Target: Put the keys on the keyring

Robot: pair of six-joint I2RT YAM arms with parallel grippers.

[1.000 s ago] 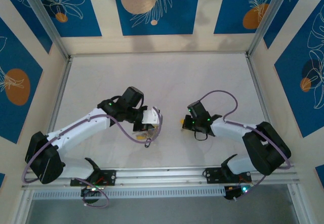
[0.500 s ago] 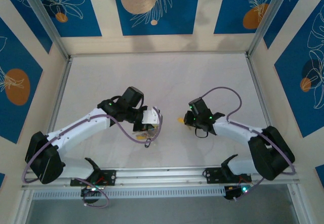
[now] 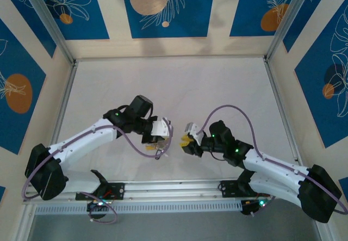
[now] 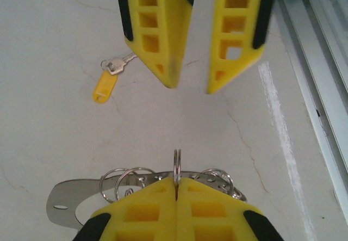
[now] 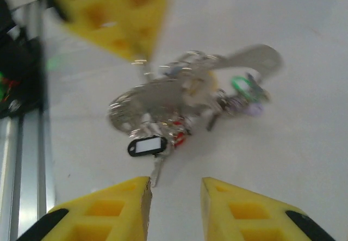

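My left gripper (image 4: 177, 184) is shut on a small upright split ring (image 4: 177, 162) of the keyring (image 4: 70, 196), a grey metal band carrying several more rings. From the right wrist that keyring (image 5: 157, 97) hangs blurred above the table, with a white-tagged key (image 5: 147, 146) and a red tag (image 5: 182, 137) hanging from it. A loose key with a yellow tag (image 4: 106, 80) rests on the table beyond it. The right gripper (image 5: 175, 189) is open and empty, facing the keyring a short way off. From above, the left gripper (image 3: 161, 138) and right gripper (image 3: 187, 143) nearly meet.
The aluminium rail (image 3: 174, 189) runs along the near edge, close by in the left wrist view (image 4: 321, 61). A green ring and a purple piece (image 5: 242, 86) sit at the bundle's far end. Purple cables loop over both arms. Open table lies beyond the grippers.
The right arm has swung left and towards the near edge, bringing its open gripper close to the left gripper and keyring. The left arm has barely moved.
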